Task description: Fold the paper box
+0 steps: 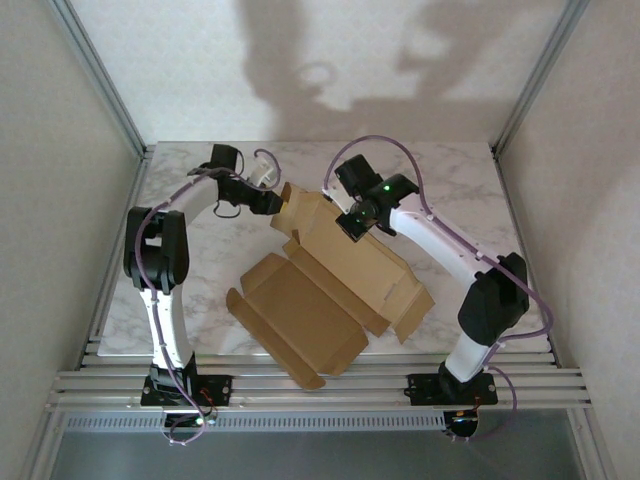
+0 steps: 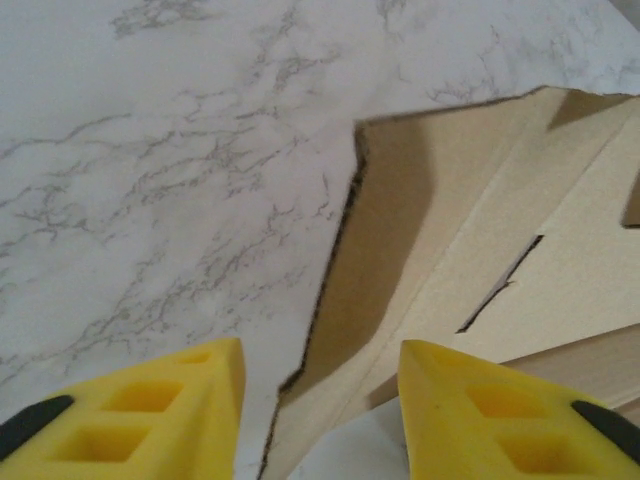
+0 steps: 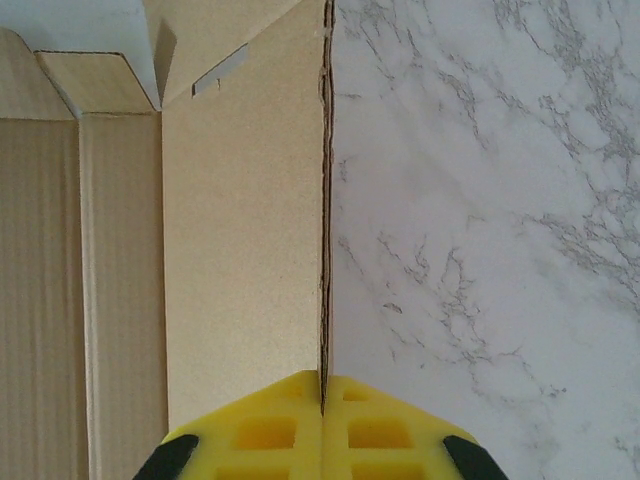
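Your right gripper (image 3: 322, 385) is clenched. Its yellow fingers (image 3: 270, 435) meet on the thin edge of a raised panel of the plain brown kraft cardboard paper box (image 1: 330, 285). In the right wrist view that panel stands to the left of the pinched edge, and bare marble lies to the right. From above, this gripper sits over the far side of the cardboard, about midway across the table.

Your left gripper (image 2: 320, 350) is released, with its two yellow fingers (image 2: 190, 400) spread well apart. The rough cut edge of a far flap runs up between them, and you cannot tell from the wrist view whether either finger touches it. A narrow slot (image 2: 500, 283) is cut in the cardboard just beyond.

The paper box lies unfolded on the white marble-patterned table (image 1: 460, 190). It runs diagonally from the far middle toward the near right corner, with its side flaps spread. One wide panel lies flat toward the near edge, and the long panel beside it tilts up under the right gripper.
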Robot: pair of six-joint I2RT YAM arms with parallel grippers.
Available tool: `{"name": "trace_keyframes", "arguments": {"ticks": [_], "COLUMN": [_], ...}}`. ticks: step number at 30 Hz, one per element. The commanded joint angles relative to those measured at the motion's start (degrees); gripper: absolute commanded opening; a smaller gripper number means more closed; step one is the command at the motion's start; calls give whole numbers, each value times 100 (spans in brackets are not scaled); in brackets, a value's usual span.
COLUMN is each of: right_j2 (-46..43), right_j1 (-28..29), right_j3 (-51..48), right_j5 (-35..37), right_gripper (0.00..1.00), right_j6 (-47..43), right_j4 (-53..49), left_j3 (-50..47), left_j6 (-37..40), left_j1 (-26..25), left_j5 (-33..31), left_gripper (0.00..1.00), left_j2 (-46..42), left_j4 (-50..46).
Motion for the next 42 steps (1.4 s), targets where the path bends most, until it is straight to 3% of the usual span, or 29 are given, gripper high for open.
{"name": "trace_keyframes", "arguments": {"ticks": [1, 5, 8, 13, 17, 25, 32, 42], "right_j2": [129, 191, 211, 238, 204, 200, 253, 97], "right_j1": [76, 73, 63, 63, 70, 70, 64, -18], "right_j3": [230, 267, 292, 346, 324, 287, 341, 485], "right_j5": [110, 96, 147, 185, 156, 198, 211, 77], "right_gripper": [0, 0, 0, 0, 0, 0, 0, 24], "right_j6": [-95, -122, -158, -193, -193, -228, -197, -38], "right_j4": [-20, -3, 29, 29, 46, 48, 99, 37], "left_j3": [152, -67, -294, -681, -661, -441, -486, -1927], "left_j6": [418, 498, 479, 116, -141, -20, -16, -1110], "left_j1": [-59, -134, -166, -250, -362, -435, -549, -665], "left_j5": [214, 151, 21, -324, -781, -886, -1142, -1395], "left_gripper": [38, 37, 30, 26, 25, 17, 1, 2], "left_j2": [-31, -303, -533, -879, -897, -760, -829, -1737], "left_j4": [-584, -640, -532, 89, 301, 62, 85, 2199]}}
